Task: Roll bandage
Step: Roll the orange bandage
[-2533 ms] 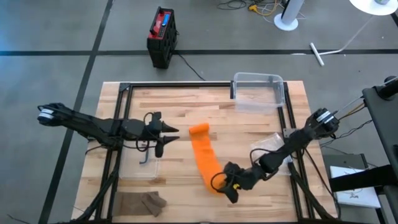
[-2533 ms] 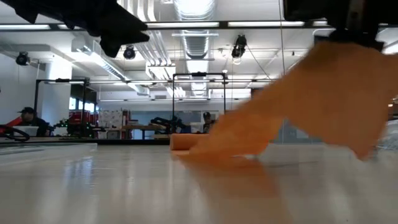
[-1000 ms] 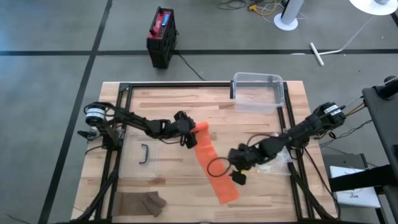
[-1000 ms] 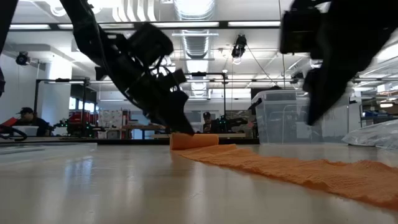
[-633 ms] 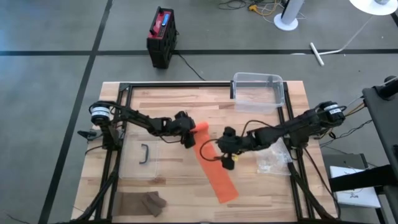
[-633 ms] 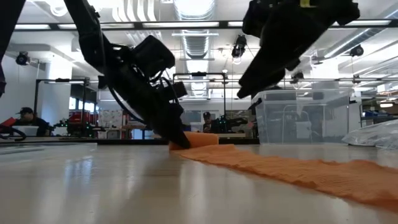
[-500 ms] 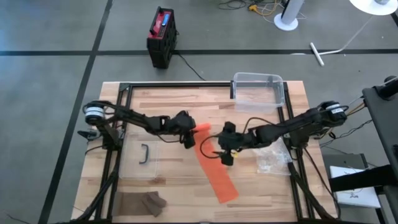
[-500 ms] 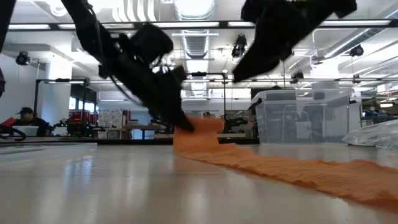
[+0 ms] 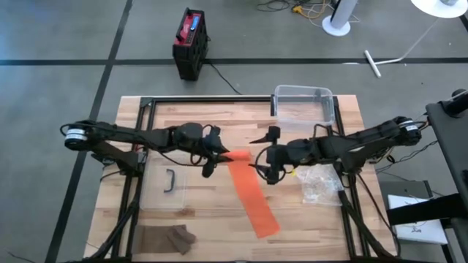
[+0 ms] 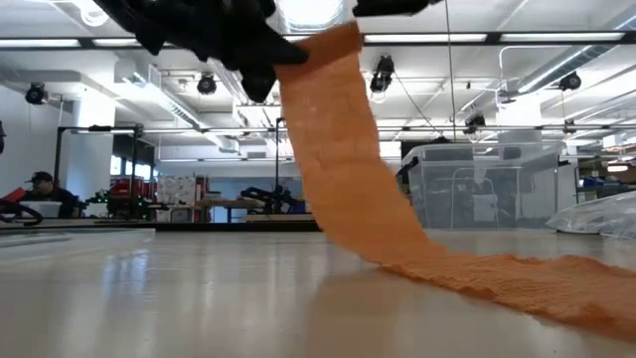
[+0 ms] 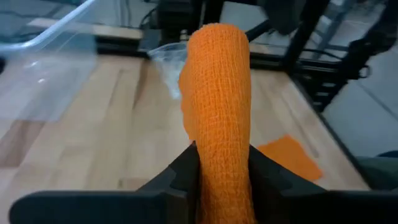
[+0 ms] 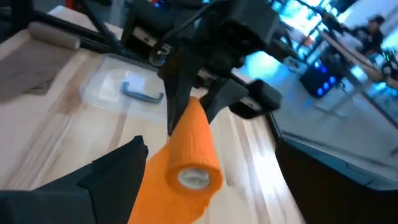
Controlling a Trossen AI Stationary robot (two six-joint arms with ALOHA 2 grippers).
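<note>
High view: left claw (image 9: 216,155) clamped the orange roll (image 9: 235,156) above the bench (image 9: 241,120); right claw (image 9: 265,157) gaped wide beside it, empty.

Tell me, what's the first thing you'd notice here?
The bright orange bandage: its rolled end is lifted off the middle of the wooden table, pinched in the left gripper, while its loose tail trails down across the boards toward the near edge. The right gripper hovers open just beside the roll, and a clear plastic bin sits at the far edge.
</note>
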